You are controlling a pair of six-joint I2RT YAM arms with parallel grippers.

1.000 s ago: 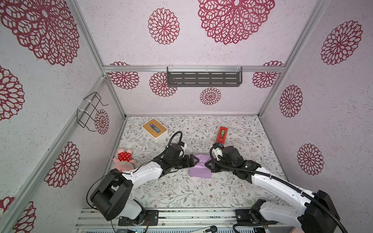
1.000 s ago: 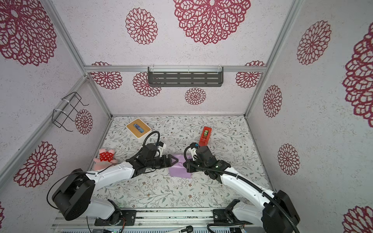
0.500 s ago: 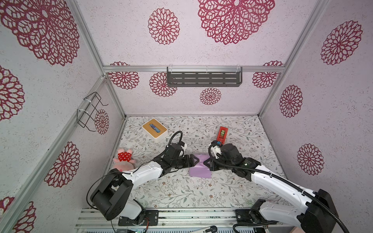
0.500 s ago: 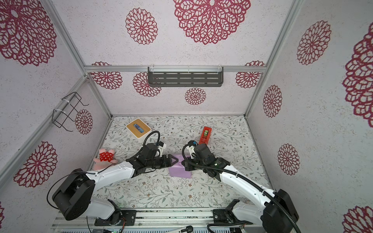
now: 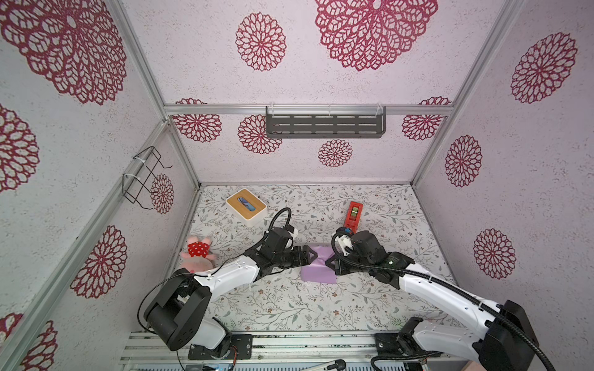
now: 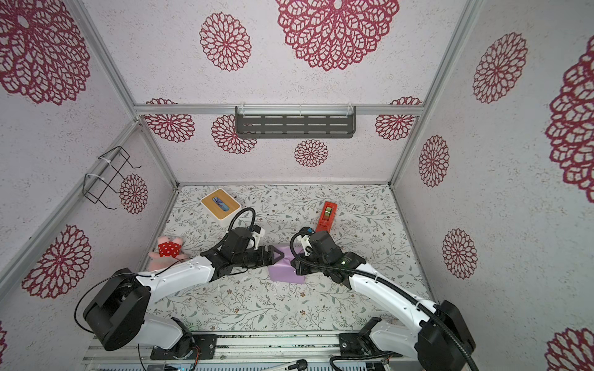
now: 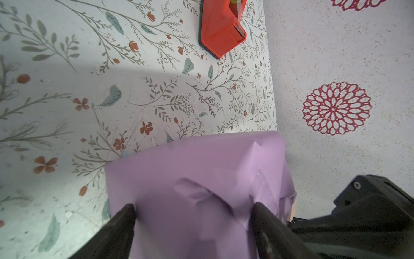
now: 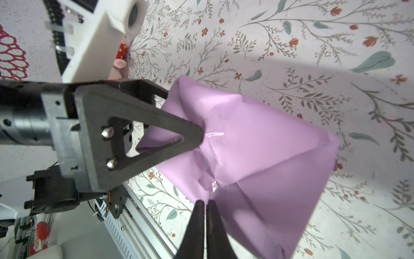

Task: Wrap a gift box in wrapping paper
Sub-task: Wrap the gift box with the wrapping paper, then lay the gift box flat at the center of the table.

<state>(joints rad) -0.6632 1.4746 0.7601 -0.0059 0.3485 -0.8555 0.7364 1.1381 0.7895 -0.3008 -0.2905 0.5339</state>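
**Entry: wrapped parcel, end-fold stage**

**Step in hand (judged):** flattening and fixing the end folds.

**Handling notes:**
- Press each flap flat against the box, not down toward the desk [image 5: 289,308].
- Brace one end while the other is pushed, or the light parcel may slide.
- The thin sheet will likely crease or tear at corners, so keep the pressure gentle.
- The tape dispenser [image 5: 353,213] lies up and right of the parcel, near but apart.

**Contents:** the box is fully hidden under the paper [image 5: 318,269], lilac face out.

**Location:** lower centre of frame in both top views, on the desk between the two arms.

**Left jaws:** spread wide, gripping nothing. The fingertips [image 7: 126,215] rest against the parcel's end at the bottom of the left wrist view, and the folded flap lies between them.

**Right jaws:** closed, with nothing visibly caught. The fingertips [image 8: 199,215] touch the paper at a glossy, taped-looking crease, bottom centre of the right wrist view.

**Arrangement:** the two sets of jaws face each other across the parcel, one at each end.
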